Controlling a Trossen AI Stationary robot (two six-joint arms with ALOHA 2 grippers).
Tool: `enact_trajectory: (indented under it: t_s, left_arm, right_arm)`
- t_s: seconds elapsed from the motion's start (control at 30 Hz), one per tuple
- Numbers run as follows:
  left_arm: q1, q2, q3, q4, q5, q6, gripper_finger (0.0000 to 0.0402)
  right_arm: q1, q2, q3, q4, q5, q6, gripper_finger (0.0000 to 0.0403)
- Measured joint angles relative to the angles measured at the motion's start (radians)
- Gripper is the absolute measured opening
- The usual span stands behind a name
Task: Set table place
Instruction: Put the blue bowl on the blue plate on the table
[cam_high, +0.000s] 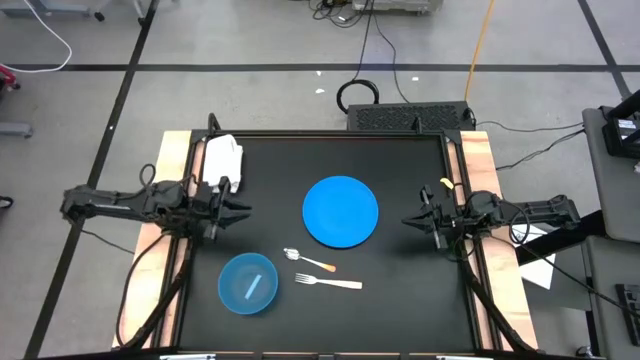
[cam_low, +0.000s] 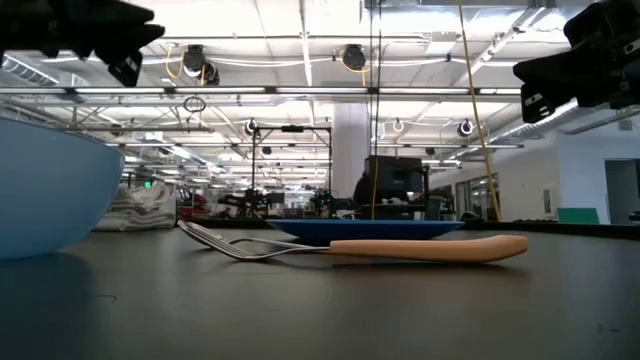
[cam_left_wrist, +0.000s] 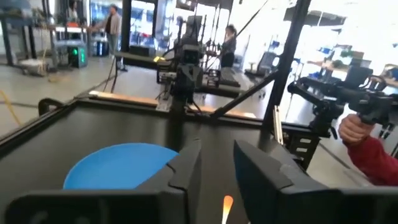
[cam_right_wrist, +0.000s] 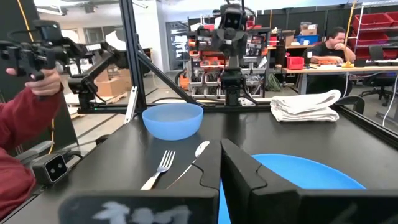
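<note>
Black table (cam_high: 400, 290): both hands (cam_high: 243, 212) at opposite edges.

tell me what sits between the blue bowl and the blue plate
The spoon and the fork lie there, between bowl and plate, seen in the high view.

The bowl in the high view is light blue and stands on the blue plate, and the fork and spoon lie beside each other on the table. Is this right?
Not quite. In the high view the bowl is light blue, but it stands on the black table itself, apart from the blue plate. The fork and spoon do lie beside each other on the table.
</note>
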Motion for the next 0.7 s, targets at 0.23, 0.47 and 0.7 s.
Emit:
enact_trajectory:
  t_s: [0.23, 0.47, 0.7]
  left_arm:
    - [-0.049, 0.255, 0.226, -0.175, -0.001, -0.047, 0.0157]
    - [-0.098, 0.48, 0.437, -0.493, 0.058, -0.063, 0.0164]
    - [-0.137, 0.629, 0.547, -0.728, 0.133, -0.082, 0.0164]
  right_arm:
    - [0.0, 0.0, 0.0, 0.0, 0.0, 0.0, 0.0]
    - [0.0, 0.0, 0.0, 0.0, 0.0, 0.0, 0.0]
    - [0.0, 0.0, 0.0, 0.0, 0.0, 0.0, 0.0]
